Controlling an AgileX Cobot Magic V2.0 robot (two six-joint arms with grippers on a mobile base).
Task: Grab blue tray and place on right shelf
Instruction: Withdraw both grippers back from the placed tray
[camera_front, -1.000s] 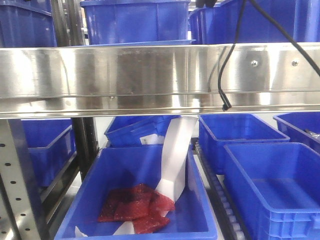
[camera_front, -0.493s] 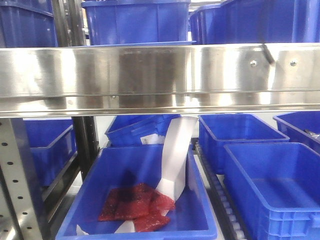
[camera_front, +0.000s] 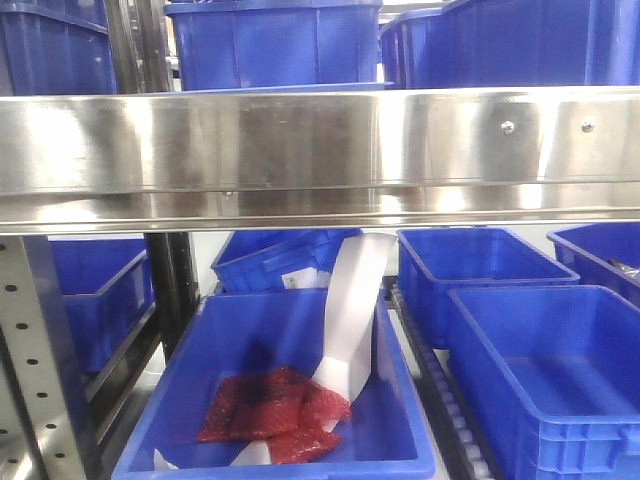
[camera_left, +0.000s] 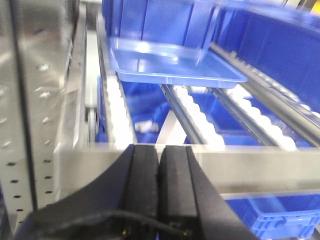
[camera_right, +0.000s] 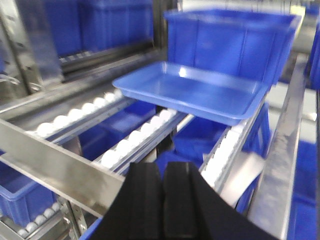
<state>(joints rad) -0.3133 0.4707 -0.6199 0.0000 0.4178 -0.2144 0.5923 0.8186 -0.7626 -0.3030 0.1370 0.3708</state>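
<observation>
Closest to the left wrist camera, the left gripper (camera_left: 159, 187) has its two black pads pressed flat together with nothing between them, hanging just in front of the steel front rail (camera_left: 260, 170) of the right shelf (camera_front: 320, 150). The right gripper (camera_right: 162, 200) looks the same in its own view: pads closed against each other, empty, poised above the same rail. Beyond the rail, rows of white rollers (camera_left: 195, 117) run back along the shelf's tracks. Farther in, the blue tray (camera_left: 172, 65) sits flat across those rollers, apart from both grippers, its far edge up against a deep dark-blue bin (camera_right: 230, 42) standing behind it. In the front-facing view, the rail bears two screws (camera_front: 508, 127) toward its right end, with a perforated upright (camera_front: 35, 370) at lower left. Below the shelf, an open blue bin (camera_front: 280, 390) holds red packets (camera_front: 265, 410) and a white strip (camera_front: 350, 310) leaning up against its back, with more blue bins (camera_front: 540, 370) beside and behind it.
</observation>
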